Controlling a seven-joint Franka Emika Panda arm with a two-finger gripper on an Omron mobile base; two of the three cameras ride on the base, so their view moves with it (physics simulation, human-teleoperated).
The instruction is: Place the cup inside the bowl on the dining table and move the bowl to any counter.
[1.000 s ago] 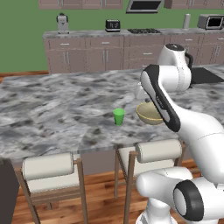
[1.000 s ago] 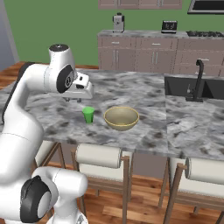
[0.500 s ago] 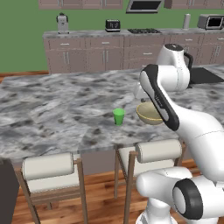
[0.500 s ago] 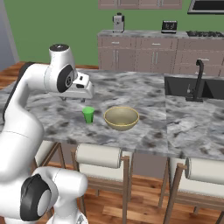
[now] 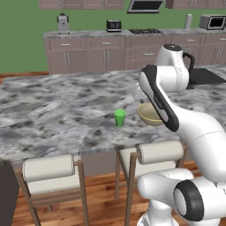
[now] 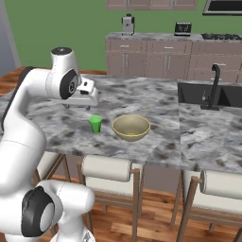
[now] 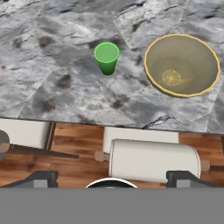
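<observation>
Claw spread wide, empty, hovering high over near edge of counter. Cup upright on marble ahead of claw and below it, untouched. Bowl close beside cup, not touching, also ahead. Stool directly beneath claw. Risk: fingertip clips cup rim during descent, cup tips over; light tumbler, narrow base. Versus earlier frames: cup, bowl unmoved; jaws wider apart.
</observation>
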